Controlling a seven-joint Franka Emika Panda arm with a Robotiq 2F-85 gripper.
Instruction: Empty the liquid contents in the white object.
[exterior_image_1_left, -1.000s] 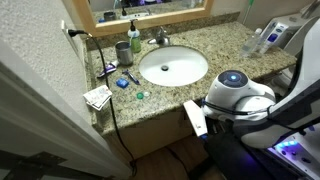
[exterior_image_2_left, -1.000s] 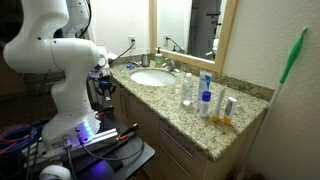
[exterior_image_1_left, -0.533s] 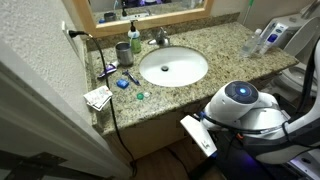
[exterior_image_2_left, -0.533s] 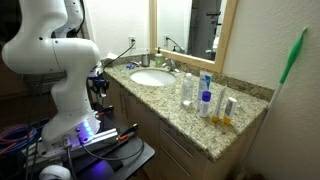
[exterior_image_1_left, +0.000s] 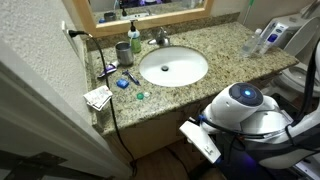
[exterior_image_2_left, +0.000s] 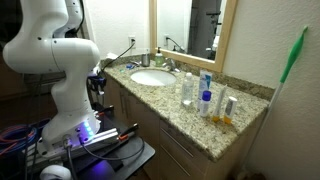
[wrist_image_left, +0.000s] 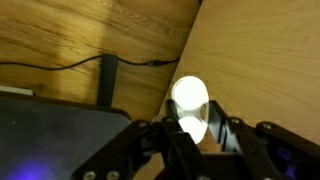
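My hand (wrist_image_left: 190, 128) is closed tight on the little white contact lens case (wrist_image_left: 190, 97), lower centre of the wrist view, down by the wooden cabinet (wrist_image_left: 250, 50) and off the tabletop (exterior_image_1_left: 225, 45): lifting is done, but I cannot tell whether it is emptied.

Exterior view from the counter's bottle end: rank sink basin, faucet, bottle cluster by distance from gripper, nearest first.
From the gripper, off the counter's front edge:
1. sink basin, in the counter beside it.
2. faucet, behind the basin at the mirror.
3. bottle cluster, at the counter's near end.
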